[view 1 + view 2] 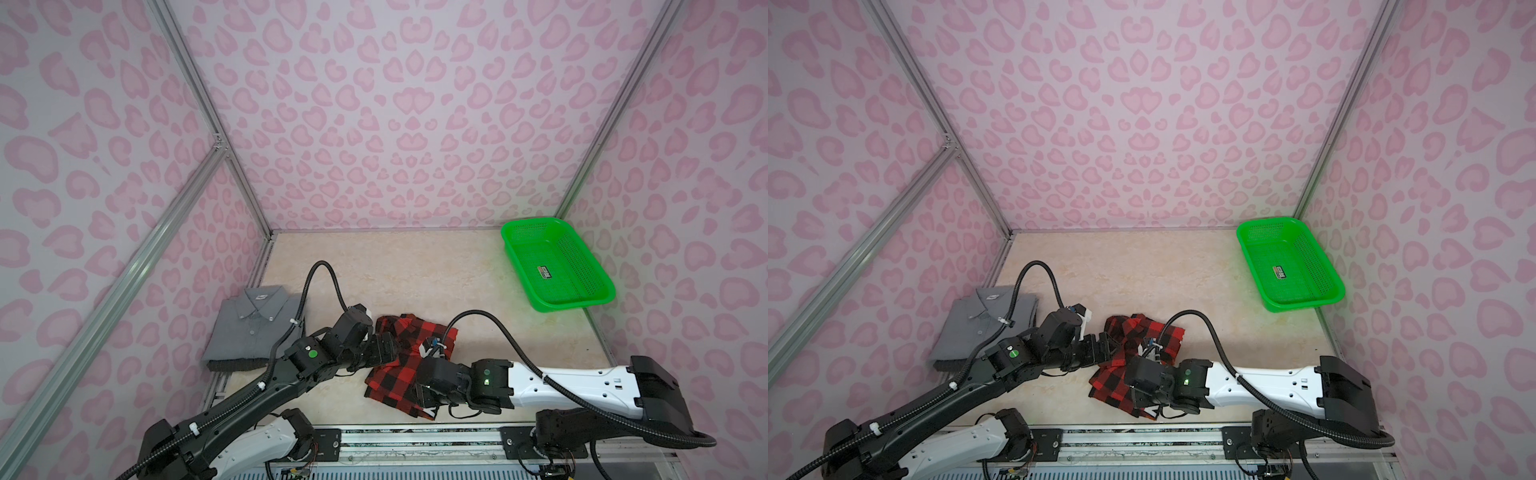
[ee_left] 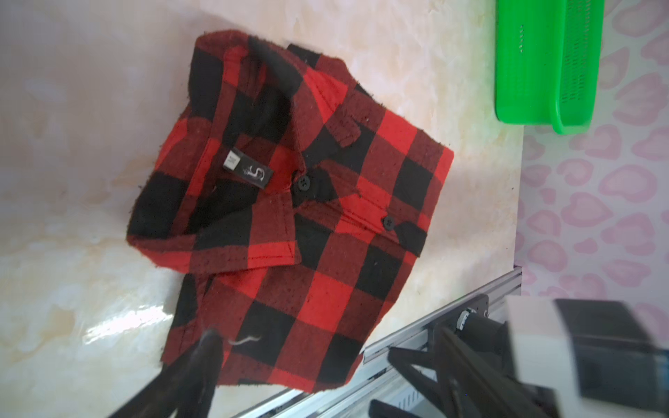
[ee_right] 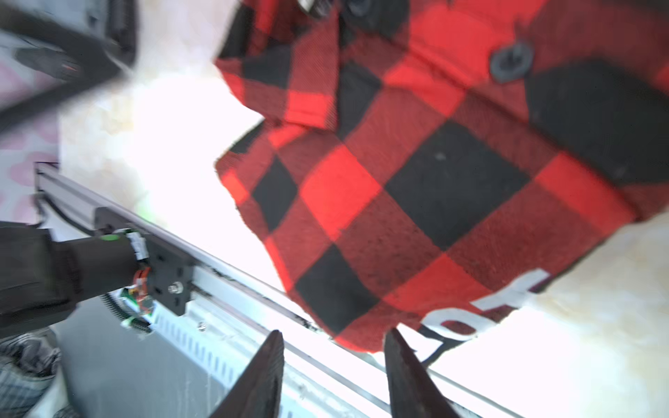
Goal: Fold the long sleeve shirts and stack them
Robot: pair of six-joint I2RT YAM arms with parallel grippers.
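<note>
At the tabletop's (image 1: 415, 266) front middle, the folded red-and-black checked shirt (image 1: 409, 357) is lying limp near the left fingers (image 2: 202, 362) and right fingers (image 3: 266, 372), both standing spread and empty, and it is probably needing pinches at opposite folded edges to stay folded.

Top views: stereo pair, mounted high over the near edge of the bench (image 1: 415, 270), facing down and toward its far edge, sharing the whole bench. Wrist views: close above the checked shirt (image 2: 307, 253), shared by both.
</note>
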